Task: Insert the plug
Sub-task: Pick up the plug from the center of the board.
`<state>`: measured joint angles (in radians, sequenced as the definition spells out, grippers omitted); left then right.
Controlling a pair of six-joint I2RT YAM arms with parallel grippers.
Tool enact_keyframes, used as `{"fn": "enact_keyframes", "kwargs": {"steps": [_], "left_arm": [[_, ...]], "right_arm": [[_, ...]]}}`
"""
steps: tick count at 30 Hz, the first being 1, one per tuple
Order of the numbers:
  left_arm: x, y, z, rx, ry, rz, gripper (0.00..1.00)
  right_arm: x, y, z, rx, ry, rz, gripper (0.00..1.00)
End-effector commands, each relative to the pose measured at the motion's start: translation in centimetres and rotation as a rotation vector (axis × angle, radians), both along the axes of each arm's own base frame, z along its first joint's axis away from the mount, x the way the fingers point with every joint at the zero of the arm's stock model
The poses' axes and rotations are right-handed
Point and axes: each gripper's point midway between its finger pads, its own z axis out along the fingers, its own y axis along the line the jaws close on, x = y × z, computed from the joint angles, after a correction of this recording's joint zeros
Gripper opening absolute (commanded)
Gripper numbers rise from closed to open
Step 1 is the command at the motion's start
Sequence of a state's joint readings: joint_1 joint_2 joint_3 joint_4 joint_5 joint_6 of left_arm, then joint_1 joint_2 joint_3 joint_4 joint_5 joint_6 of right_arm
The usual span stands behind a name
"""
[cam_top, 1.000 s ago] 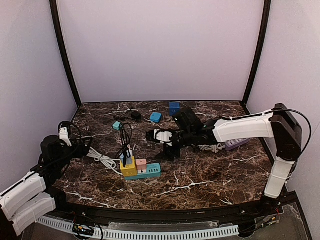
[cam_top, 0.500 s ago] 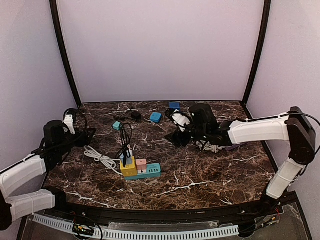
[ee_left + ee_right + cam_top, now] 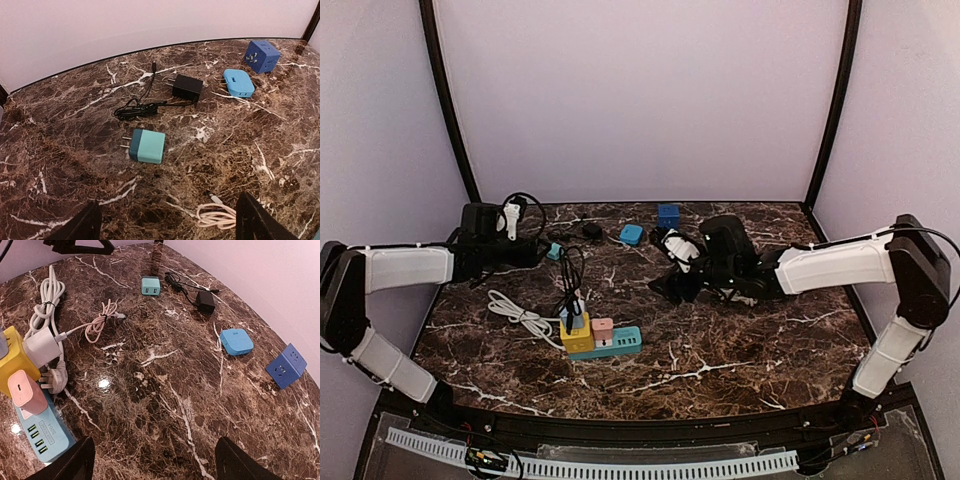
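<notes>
A teal power strip [image 3: 618, 342] lies at the table's centre, carrying a yellow cube adapter [image 3: 576, 335] and a pink plug [image 3: 602, 327]; it also shows in the right wrist view [image 3: 40, 432]. Loose plugs lie at the back: a teal plug [image 3: 146, 145], a black charger [image 3: 187, 88], a light blue plug [image 3: 238, 83] and a dark blue cube [image 3: 262, 55]. My left gripper [image 3: 167, 225] is open and empty, hovering just short of the teal plug. My right gripper [image 3: 155, 465] is open and empty over bare marble, right of the strip.
A white mains cable [image 3: 515, 312] runs left from the strip. A pinkish coiled USB cable [image 3: 217, 216] lies near my left gripper's right finger. A black cord [image 3: 137, 108] trails from the charger. Walls close the back and both sides.
My left arm has swung from the near left up to the back left, toward the teal plug. My right gripper has pulled back right, away from the strip, and risen slightly.
</notes>
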<state>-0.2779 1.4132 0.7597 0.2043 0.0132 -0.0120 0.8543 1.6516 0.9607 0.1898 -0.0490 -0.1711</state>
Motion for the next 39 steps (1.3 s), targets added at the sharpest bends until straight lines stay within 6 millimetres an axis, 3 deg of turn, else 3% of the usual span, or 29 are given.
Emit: {"fn": "enact_keyframes", "kwargs": {"steps": [1,2,3,4,5,6,7,8,9,17,21,25,27,28,29,30,31,33,39], "left_arm": [[3.8,0.3,1.4,0.042,-0.013,0.066,0.82],[4.5,0.1,-0.2,0.04,0.033,0.081,0.83],[5.6,0.0,0.7,0.033,0.029,0.099,0.83],[6.2,-0.1,-0.9,0.028,0.074,0.118,0.84],[7.2,-0.3,-0.1,0.024,0.068,0.132,0.84],[7.7,-0.4,-1.5,0.026,0.101,0.144,0.84],[8.5,-0.5,-1.0,0.024,0.092,0.154,0.84],[9.0,-0.6,-2.3,0.029,0.115,0.16,0.84],[9.5,-0.8,-2.0,0.028,0.107,0.162,0.85],[9.2,-1.4,-6.6,0.061,0.164,0.064,0.78],[9.6,-0.9,-7.1,0.049,0.171,0.062,0.73],[9.5,-2.6,-6.6,0.018,0.147,-0.045,0.71],[9.5,-4.2,-5.5,0.024,0.104,-0.181,0.71],[8.9,-6.1,-4.3,-0.005,0.08,-0.323,0.72],[8.3,-7.2,-3.1,0.089,-0.002,-0.488,0.73],[6.6,-8.7,-2.6,0.094,-0.01,-0.644,0.75],[6.0,-8.9,-2.2,0.215,-0.085,-0.772,0.75],[5.5,-8.4,-3.2,0.34,-0.076,-0.869,0.77],[4.2,-7.2,-5.5,0.541,-0.058,-1.095,0.78]], "right_arm": [[1.2,1.4,0.1,-0.004,-0.022,0.034,0.83],[1.4,1.6,0.0,-0.007,-0.016,0.034,0.83],[1.6,1.7,-0.3,-0.015,-0.009,0.027,0.83],[1.9,1.7,-0.4,-0.02,-0.002,0.018,0.83],[2.1,1.6,-0.7,-0.029,0.005,0.012,0.83],[2.2,1.6,-0.8,-0.033,0.011,0.008,0.83],[2.3,1.5,-0.9,-0.038,0.019,0.005,0.82],[2.2,1.4,-1.0,-0.042,0.027,0.005,0.83],[2.3,1.4,-1.1,-0.049,0.034,0.007,0.83],[2.5,1.3,-1.4,-0.097,0.049,0.013,0.83],[2.7,1.8,-1.6,-0.105,0.059,0.021,0.83],[3.0,2.0,-1.9,-0.105,0.066,0.019,0.83],[2.8,2.1,-2.0,-0.109,0.074,0.025,0.83],[2.7,2.0,-2.2,-0.118,0.083,0.026,0.83],[2.6,1.9,-2.2,-0.12,0.083,0.03,0.83],[2.5,1.8,-2.2,-0.124,0.08,0.033,0.83],[2.5,1.7,-2.3,-0.128,0.076,0.034,0.83],[2.7,1.5,-2.1,-0.13,0.068,0.022,0.83],[5.8,1.2,0.1,-0.066,0.074,-0.057,0.85]]}}
